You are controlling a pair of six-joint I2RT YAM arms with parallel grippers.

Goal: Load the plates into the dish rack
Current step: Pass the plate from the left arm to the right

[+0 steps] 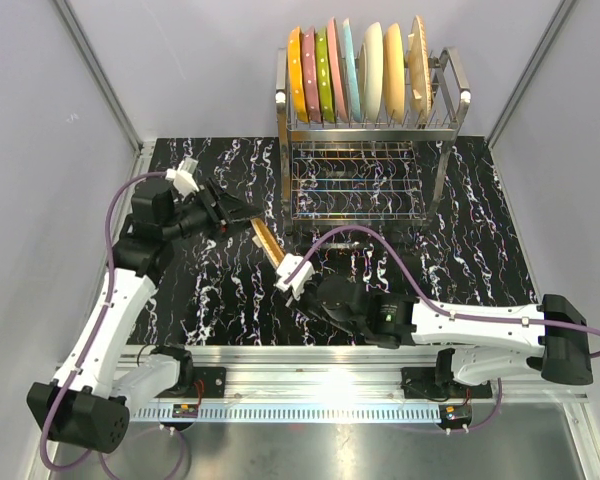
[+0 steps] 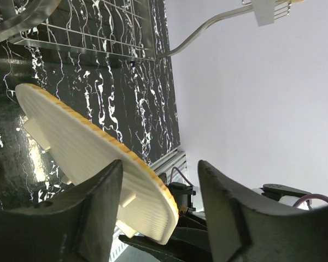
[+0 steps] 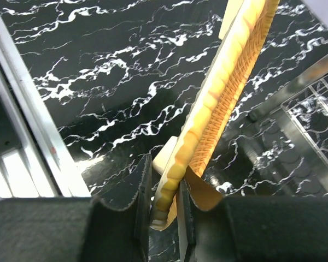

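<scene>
The scene is viewed from above and behind the arm bases by the top camera, faced down over the surface (image 1: 200, 290) toward the rack (image 1: 365, 180) at the far edge. The left wrist view is taken close, rolled sideways, past the left tool (image 2: 158, 183) onto the plate (image 2: 87, 147). The same plate is seen edge-on, very near, past the right tool (image 3: 165, 210). Surface and rack are shared by all three views.
</scene>
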